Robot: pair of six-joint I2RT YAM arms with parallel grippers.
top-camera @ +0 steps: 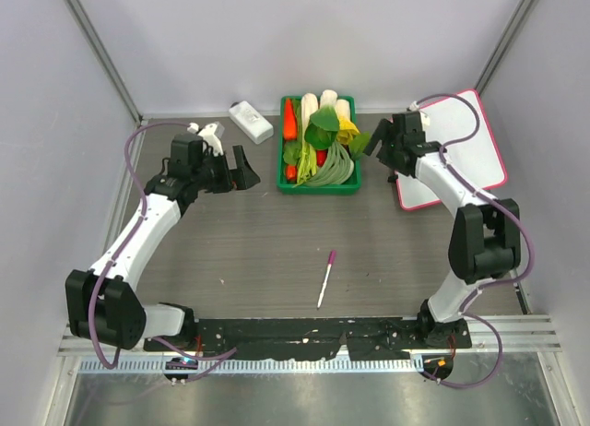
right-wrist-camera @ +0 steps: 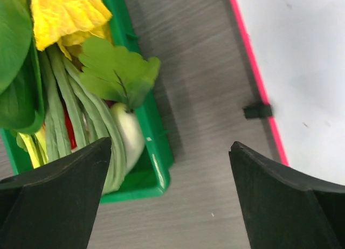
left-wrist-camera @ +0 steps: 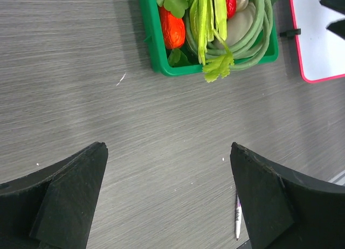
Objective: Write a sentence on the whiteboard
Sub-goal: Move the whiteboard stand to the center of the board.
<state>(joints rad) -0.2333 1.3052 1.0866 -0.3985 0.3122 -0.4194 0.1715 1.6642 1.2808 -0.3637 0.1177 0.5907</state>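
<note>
Whiteboard partly hidden under right arm, cropped in wrist views, both jaws wide, empty

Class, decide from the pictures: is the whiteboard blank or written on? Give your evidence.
Blank where visible: the whiteboard shows only bare white in the top and right wrist views; the right arm covers part.
</note>
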